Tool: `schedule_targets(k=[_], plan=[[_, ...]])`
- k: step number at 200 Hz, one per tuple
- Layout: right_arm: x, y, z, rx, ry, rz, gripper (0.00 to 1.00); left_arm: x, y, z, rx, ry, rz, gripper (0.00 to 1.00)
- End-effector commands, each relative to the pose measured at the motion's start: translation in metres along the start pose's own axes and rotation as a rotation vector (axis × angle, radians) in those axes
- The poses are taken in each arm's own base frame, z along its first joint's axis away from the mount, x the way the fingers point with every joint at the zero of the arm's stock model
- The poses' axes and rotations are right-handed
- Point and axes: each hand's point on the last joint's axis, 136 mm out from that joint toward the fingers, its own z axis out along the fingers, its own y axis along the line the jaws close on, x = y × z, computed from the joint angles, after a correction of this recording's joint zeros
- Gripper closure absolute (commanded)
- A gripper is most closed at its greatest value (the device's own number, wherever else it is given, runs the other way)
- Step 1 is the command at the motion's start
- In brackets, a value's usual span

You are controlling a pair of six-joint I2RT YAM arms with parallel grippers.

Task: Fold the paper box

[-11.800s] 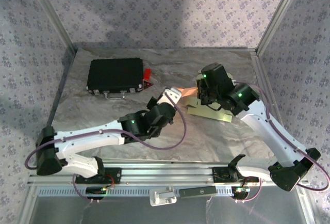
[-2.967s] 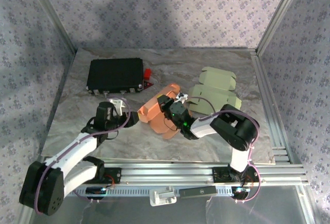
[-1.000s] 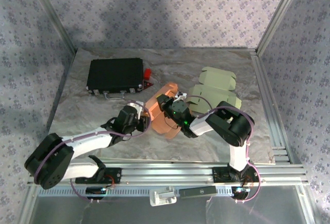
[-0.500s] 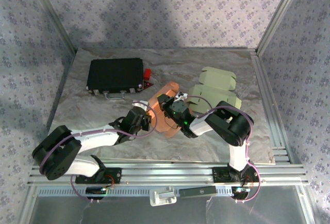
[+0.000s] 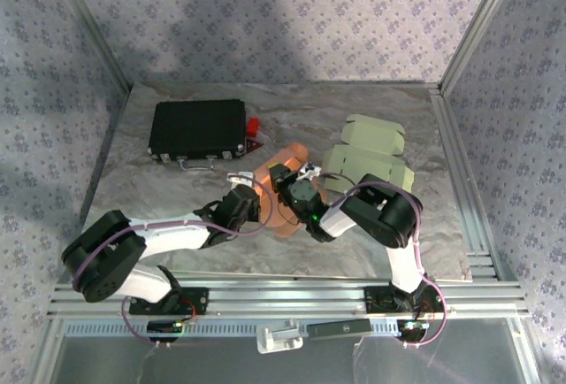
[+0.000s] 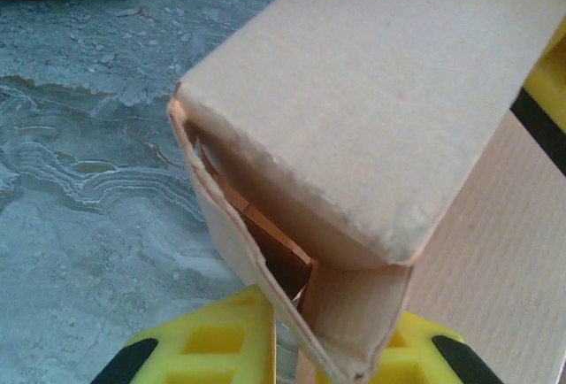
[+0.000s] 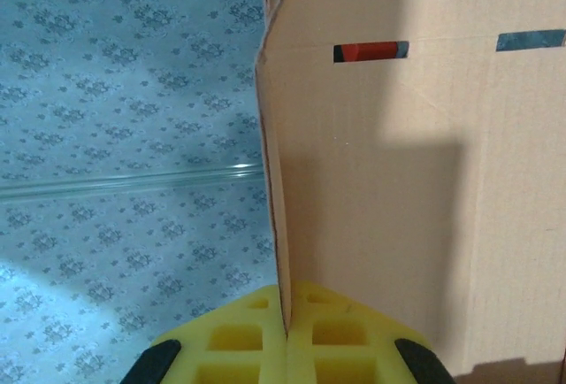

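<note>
Top external places the orange paper box [image 5: 288, 153] mid-table between the two arms, long axis running away from the bases, with the left gripper [image 5: 254, 200] on its left flank and the right gripper [image 5: 285, 180] on its right side. Both are on it: left jaws part open around an end flap, right jaws pinched tight on a thin panel edge.

place: robot lab cell | evidence: aluminium frame [image 5: 292, 296], patterned backdrop walls [image 5: 292, 21], marbled table [image 5: 133, 185]
</note>
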Motion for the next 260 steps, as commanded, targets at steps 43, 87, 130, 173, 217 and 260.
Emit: schedule_targets(k=[43,87,130,173,217,260], plan=[[0.014,-0.02,-0.008,0.042,0.007,0.091,1.0,-0.023,-0.008,0.015,-0.036,-0.088,-0.059,0.88],[0.014,-0.027,-0.008,0.054,-0.014,0.132,1.0,-0.024,-0.001,0.023,-0.105,-0.115,-0.058,0.87],[0.013,-0.033,-0.007,0.065,-0.021,0.157,1.0,-0.021,0.0,0.031,-0.132,-0.116,-0.043,0.88],[0.012,-0.034,-0.007,0.071,-0.028,0.176,1.0,-0.019,0.0,0.039,-0.171,-0.118,-0.027,1.0],[0.008,-0.035,-0.007,0.081,-0.035,0.192,1.0,-0.011,0.0,0.047,-0.179,-0.108,-0.025,0.91],[0.003,-0.035,-0.008,0.088,-0.043,0.2,1.0,-0.01,0.006,0.055,-0.181,-0.109,-0.054,0.67]])
